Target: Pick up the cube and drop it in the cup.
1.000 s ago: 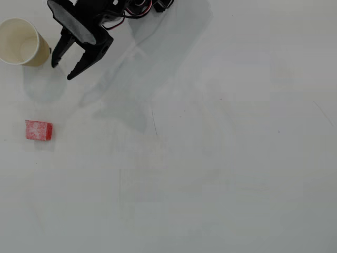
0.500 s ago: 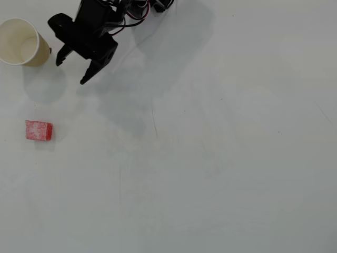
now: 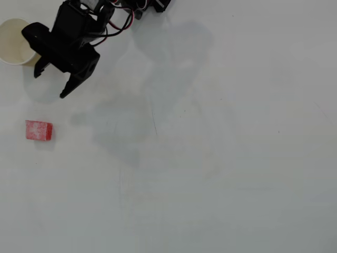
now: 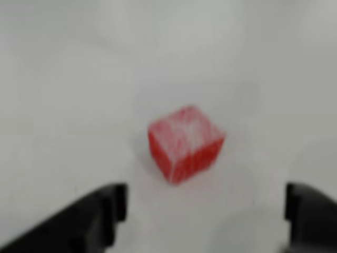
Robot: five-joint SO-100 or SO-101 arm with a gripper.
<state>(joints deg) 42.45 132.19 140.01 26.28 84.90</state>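
A small red cube (image 3: 39,130) with a whitish speckled top lies on the white table at the left in the overhead view. In the wrist view the cube (image 4: 185,142) sits ahead of the fingers, centred between them. My black gripper (image 3: 50,84) hangs open above the table, up and right of the cube, empty. Its fingertips (image 4: 108,203) show at the bottom corners of the wrist view. The cream cup (image 3: 13,42) stands at the top left, partly covered by the gripper body.
The arm's base and red and black wires (image 3: 131,10) sit at the top edge. White table surface (image 3: 221,158) stretches to the right and below.
The gripper has swung left and down toward the cube, now overlapping the cup's right side in the overhead view. Cube and cup have not moved.
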